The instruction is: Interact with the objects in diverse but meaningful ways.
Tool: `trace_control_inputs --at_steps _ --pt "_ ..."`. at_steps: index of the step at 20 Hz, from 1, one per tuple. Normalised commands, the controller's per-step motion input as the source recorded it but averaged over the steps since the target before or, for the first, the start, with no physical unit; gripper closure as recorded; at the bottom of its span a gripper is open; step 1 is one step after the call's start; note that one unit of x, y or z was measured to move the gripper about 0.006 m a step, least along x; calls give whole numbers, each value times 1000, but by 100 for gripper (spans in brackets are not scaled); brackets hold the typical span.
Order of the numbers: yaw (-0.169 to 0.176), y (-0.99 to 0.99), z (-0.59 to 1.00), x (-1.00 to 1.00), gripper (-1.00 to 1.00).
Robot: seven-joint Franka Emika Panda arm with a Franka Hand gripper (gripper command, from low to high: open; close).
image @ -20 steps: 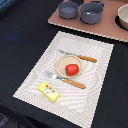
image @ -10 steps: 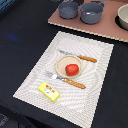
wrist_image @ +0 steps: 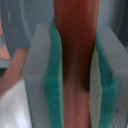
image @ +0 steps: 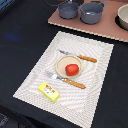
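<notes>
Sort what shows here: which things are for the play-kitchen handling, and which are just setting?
For the job: tomato on the plate, yellow box, two pots, two wooden-handled utensils, reddish-brown sausage between the gripper's green pads.

Setting: striped placemat, pink board, dark table.

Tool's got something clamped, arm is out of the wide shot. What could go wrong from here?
1. The wrist view shows a long reddish-brown piece pinched between the green pads; it sticks out far, so it might pivot or slip.
2. It fills the middle of that camera, hiding part of what lies below.
3. The tomato sits loose on its small plate; a bump could roll it off.
</notes>
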Motion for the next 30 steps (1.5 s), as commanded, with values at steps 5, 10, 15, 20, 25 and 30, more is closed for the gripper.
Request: trace_control_inputs --at_steps 5,10,15,20,25,30 --pt "-6 323 -5 3 -100" --pt "-1 304 256 0 -100" --pt "-62 427 1000 207 -100" --pt "-93 328 1000 391 -100" --pt "-106 133 973 758 -100" --pt "-121 -17 763 815 -100"
